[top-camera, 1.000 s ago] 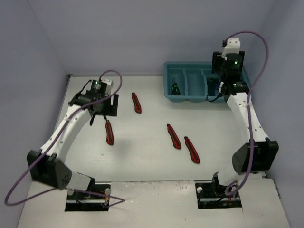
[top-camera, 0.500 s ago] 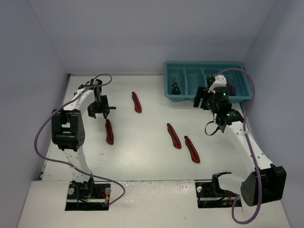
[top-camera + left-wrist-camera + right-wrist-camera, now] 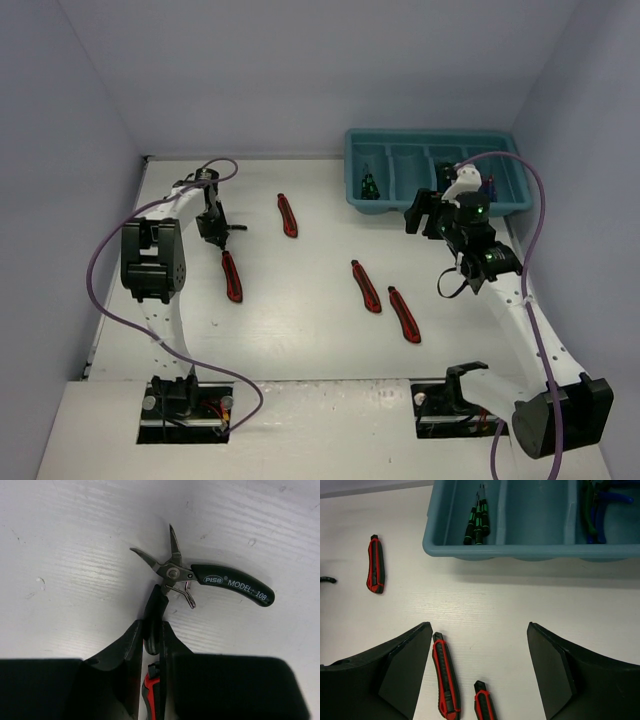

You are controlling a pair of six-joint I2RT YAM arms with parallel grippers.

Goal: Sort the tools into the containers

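In the left wrist view, dark-handled pliers [image 3: 232,585] lie on the white table with their jaws spread. My left gripper [image 3: 152,628] is shut on the pliers' other handle, and a red-and-black utility knife [image 3: 151,690] lies just below it. From above, the left gripper [image 3: 215,229] sits at the far left, above that knife [image 3: 231,277]. My right gripper [image 3: 479,630] hangs open and empty in front of the teal tray [image 3: 520,550], over two knives [image 3: 445,680] [image 3: 485,704]. Green-handled screwdrivers [image 3: 476,525] fill the tray's left compartment; pliers [image 3: 594,505] lie in a compartment further right.
Another knife [image 3: 288,215] lies at the back middle of the table, and two knives [image 3: 366,287] [image 3: 404,315] lie in the centre. The tray [image 3: 430,136] stands at the back right near the wall. Purple cables loop off both arms.
My left gripper has closed on the pliers' handle after the arm swung over them. The right arm came off the tray toward the table's middle, its jaws a little wider.
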